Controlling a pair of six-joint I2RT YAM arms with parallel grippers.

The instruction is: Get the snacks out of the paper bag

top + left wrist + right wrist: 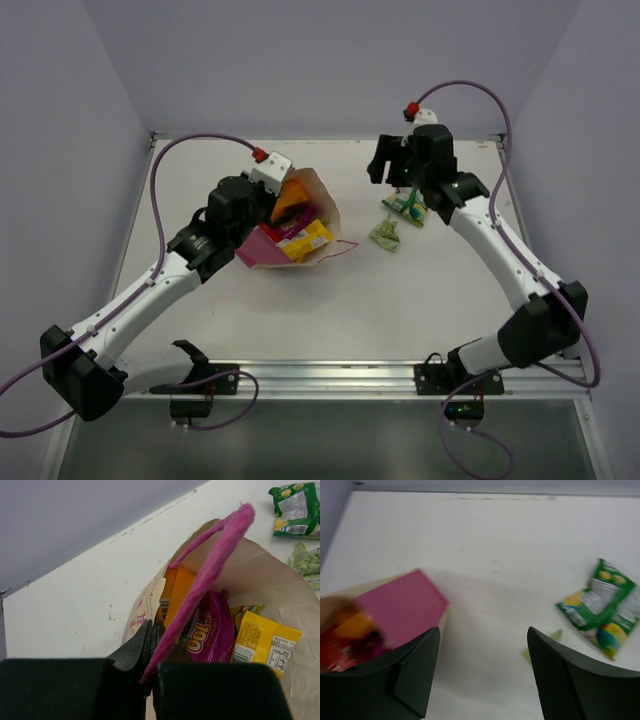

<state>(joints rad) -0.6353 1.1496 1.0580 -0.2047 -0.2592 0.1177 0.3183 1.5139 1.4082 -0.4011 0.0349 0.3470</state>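
Tan paper bag (322, 200) stands upright; glossy snacks (305, 240) inside.

The paper bag (318, 197) stands upright, mouth open, holding an orange packet (180, 595), a purple packet (207, 635), a yellow packet (265, 642); a green packet (405, 207) and a pale green packet (385, 235) lie outside

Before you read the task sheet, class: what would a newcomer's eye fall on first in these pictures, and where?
The paper bag left of centre, standing open with a yellow packet and a purple packet showing inside, while the left gripper pinches its rim beside the pink cord handle. Next, a green packet and a pale green packet lie on the table to its right, near the open right gripper.
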